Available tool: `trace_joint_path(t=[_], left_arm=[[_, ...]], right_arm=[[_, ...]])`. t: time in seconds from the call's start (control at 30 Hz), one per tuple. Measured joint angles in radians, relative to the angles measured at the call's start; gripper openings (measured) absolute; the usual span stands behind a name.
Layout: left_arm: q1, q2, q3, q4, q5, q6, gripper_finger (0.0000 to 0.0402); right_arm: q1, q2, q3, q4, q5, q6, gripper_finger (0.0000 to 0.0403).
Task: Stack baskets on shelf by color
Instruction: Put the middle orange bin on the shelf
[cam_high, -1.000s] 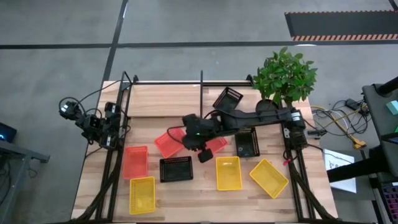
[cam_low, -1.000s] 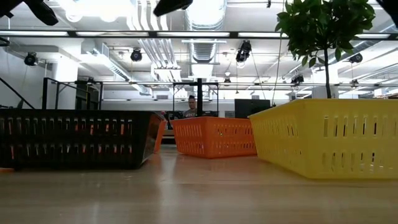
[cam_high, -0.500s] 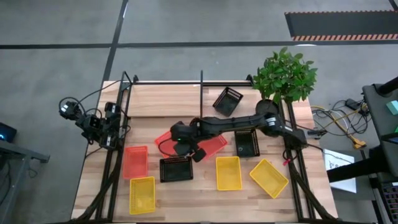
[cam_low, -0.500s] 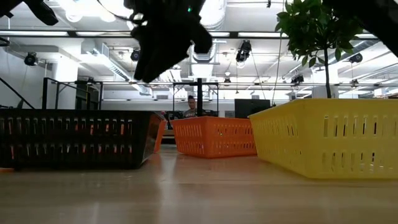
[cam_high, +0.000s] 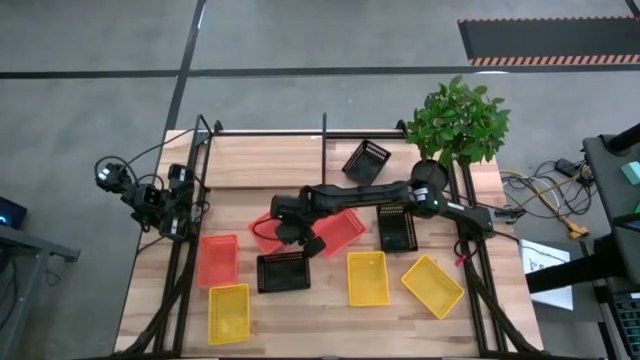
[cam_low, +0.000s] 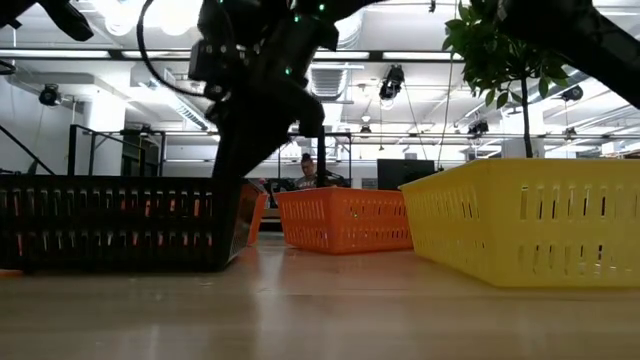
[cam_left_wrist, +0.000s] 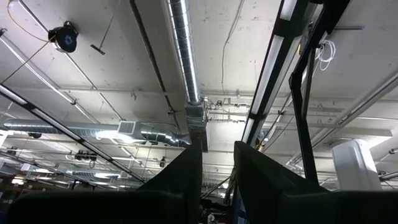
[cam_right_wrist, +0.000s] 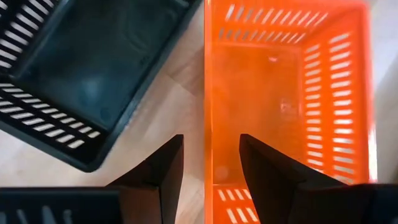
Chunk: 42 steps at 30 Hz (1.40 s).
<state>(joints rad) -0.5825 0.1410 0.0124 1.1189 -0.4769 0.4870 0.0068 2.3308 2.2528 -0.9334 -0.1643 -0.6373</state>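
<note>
Two pincer fingers astride orange basket wall

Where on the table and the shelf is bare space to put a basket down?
The shelf is bare left of its divider post; right of it lies one black basket. The tabletop's front edge is free. The middle is crowded with baskets around the right gripper.

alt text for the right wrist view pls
The right gripper, fingers open, straddles the near wall of an orange basket seen from directly above. A black basket lies beside it on the wooden table, apart from it.
</note>
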Motion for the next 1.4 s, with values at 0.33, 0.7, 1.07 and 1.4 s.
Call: trace_joint_path(t=[0.33, 0.7, 1.07, 1.4], left_arm=[[0.0, -0.001, 0.0, -0.001, 0.0, 0.0, 0.0077], [0.0, -0.002, 0.0, -0.001, 0.0, 0.0, 0.0077], [0.0, -0.002, 0.0, -0.001, 0.0, 0.0, 0.0077], [0.0, -0.002, 0.0, 0.0, 0.0, 0.0, 0.0077]], right_arm=[[0.001, 0.039, -0.001, 0.05, -0.001, 0.013, 0.0126], [0.001, 0.024, -0.001, 0.049, 0.007, -0.035, 0.0014], [-0.021, -0.05, 0.1, 0.011, 0.036, -0.366, 0.0012], [-0.173, -0.029, 0.098, 0.195, 0.053, -0.571, 0.0011]])
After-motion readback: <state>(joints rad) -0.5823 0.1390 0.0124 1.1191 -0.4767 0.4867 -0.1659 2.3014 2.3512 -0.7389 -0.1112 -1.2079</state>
